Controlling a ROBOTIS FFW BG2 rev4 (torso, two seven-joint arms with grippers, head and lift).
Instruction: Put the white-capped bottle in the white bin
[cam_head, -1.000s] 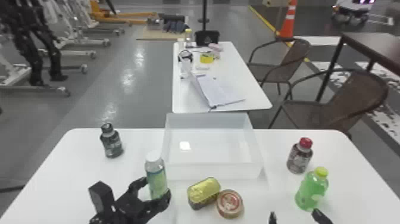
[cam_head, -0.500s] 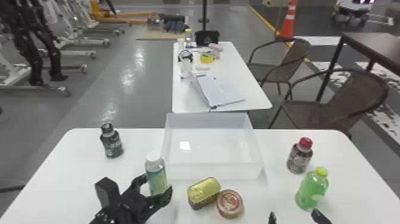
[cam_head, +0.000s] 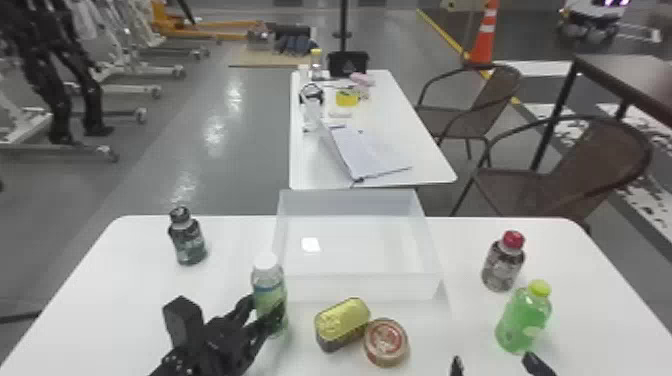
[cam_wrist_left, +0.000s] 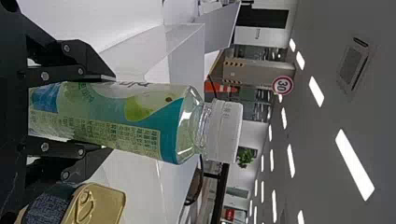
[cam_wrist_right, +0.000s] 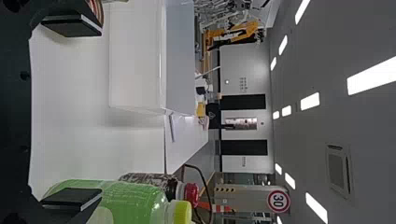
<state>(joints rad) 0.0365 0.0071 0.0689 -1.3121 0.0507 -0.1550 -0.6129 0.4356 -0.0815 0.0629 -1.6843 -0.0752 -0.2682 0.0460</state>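
The left pincer (cam_wrist_left: 112, 113) is clamping the white-capped bottle (cam_head: 268, 285) roughly upright, just beside the white bin (cam_head: 360, 288). The grasp seems made; the carry is calling for clearing the wall, then lowering inside. The right pincer (cam_head: 494, 358) is resting, fingers apart.

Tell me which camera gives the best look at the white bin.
The head view: it looks down into the white bin, showing its floor and the walls all round. The left wrist view shows parts of its walls beyond the bottle; the right wrist view shows a wall and corner, cut off by the picture's edge.
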